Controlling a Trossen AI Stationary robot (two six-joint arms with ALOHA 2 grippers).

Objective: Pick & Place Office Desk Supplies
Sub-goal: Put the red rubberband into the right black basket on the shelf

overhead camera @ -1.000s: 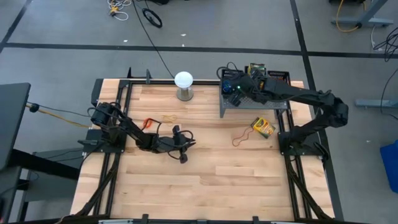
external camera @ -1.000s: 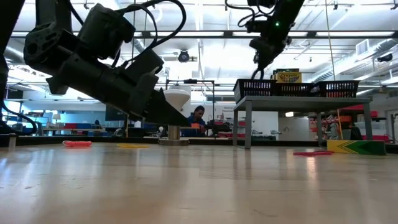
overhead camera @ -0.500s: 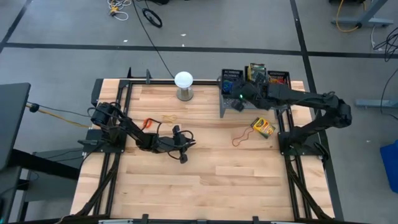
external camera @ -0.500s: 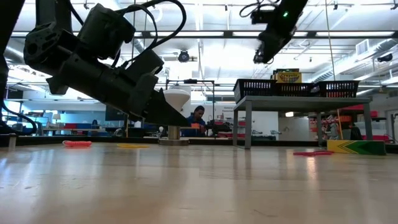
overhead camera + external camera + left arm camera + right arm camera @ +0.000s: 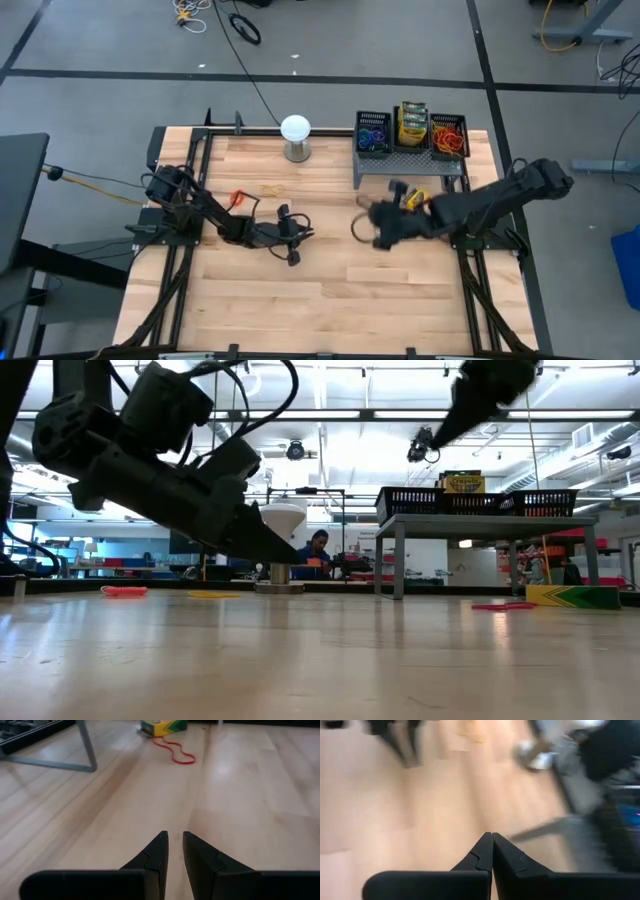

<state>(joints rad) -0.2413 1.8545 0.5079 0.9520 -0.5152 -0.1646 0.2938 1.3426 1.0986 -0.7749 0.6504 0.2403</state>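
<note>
Three black mesh bins [image 5: 411,132] stand in a row on the grey riser [image 5: 408,161] at the far right. They hold coloured rubber bands and crayon boxes [image 5: 412,122]. One crayon box [image 5: 162,726] lies on the table before the riser, with a red rubber band [image 5: 175,751] beside it. An orange band [image 5: 240,198] and a tan one [image 5: 271,189] lie at the left. My right gripper [image 5: 492,836] is shut and hangs above the table near that box, holding nothing. My left gripper [image 5: 174,837] stays low at mid-table, a narrow gap between its fingers, nothing in it.
A white globe [image 5: 295,128] on a short stand sits at the far edge, left of the riser. The riser's legs [image 5: 86,745] stand on the table. Bare wood stretches across the near half. A person [image 5: 318,544] sits far behind the table.
My right gripper has swung away from the bins on the riser, toward the near edge and the table's middle, sinking a little and rolling. It now hangs over the table in front of the riser. All three bins show uncovered.
</note>
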